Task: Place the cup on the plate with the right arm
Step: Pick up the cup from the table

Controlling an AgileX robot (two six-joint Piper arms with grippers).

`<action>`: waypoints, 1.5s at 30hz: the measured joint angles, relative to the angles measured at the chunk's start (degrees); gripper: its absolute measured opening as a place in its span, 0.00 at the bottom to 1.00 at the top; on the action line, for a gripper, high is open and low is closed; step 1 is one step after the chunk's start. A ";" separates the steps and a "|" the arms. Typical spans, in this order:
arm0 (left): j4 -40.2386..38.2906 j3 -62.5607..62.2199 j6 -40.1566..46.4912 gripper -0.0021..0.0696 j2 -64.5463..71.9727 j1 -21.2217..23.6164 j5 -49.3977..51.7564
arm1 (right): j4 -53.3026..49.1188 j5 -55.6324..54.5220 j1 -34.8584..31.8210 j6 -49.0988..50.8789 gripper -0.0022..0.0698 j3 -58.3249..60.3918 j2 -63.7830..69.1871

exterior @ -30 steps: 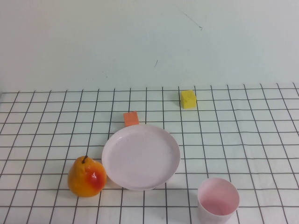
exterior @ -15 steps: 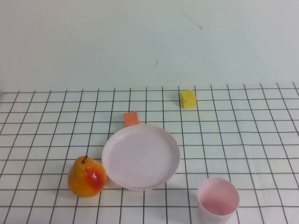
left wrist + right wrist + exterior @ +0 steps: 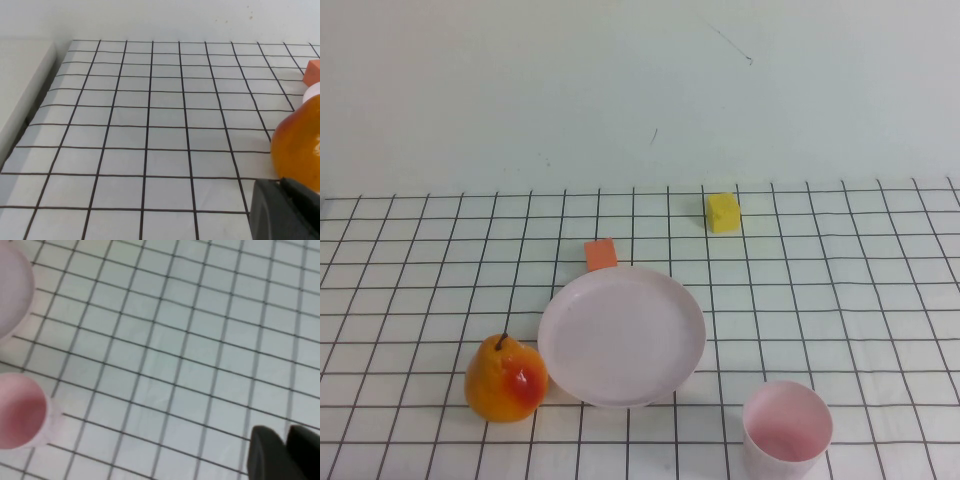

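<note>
Cup (image 3: 787, 428) unmoved since 1 second ago, upright, apart from plate (image 3: 621, 335). Right gripper (image 3: 282, 452) nearby, left gripper (image 3: 285, 210) parked; left jaw closed, right nearly closed. Pickup not begun.

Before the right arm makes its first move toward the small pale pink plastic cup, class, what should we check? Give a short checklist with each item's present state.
1. Small pale pink plastic cup upright, mouth up, near the table's front edge: ok.
2. Round pale pink plastic plate bare, with room for the cup: ok.
3. Cup apart from the plate, with bare grid cloth between: ok.
4. Orange-yellow pear sits at the plate's left rim, away from the cup's path: ok.
5. Right gripper off to the side of the cup, not yet over it; nearly closed.
6. Left gripper low beside the pear, parked; closed.
</note>
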 joint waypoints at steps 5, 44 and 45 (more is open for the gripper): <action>0.00 0.00 0.00 0.03 0.00 0.00 0.00 | 16.44 0.11 1.26 -11.35 0.43 0.00 10.37; 0.00 0.00 0.00 0.02 0.00 0.00 0.00 | 15.75 -0.31 25.56 -21.88 0.07 -12.52 51.14; 0.00 0.00 0.00 0.02 0.00 0.00 0.00 | 15.75 0.77 25.85 -21.94 0.06 -14.65 51.14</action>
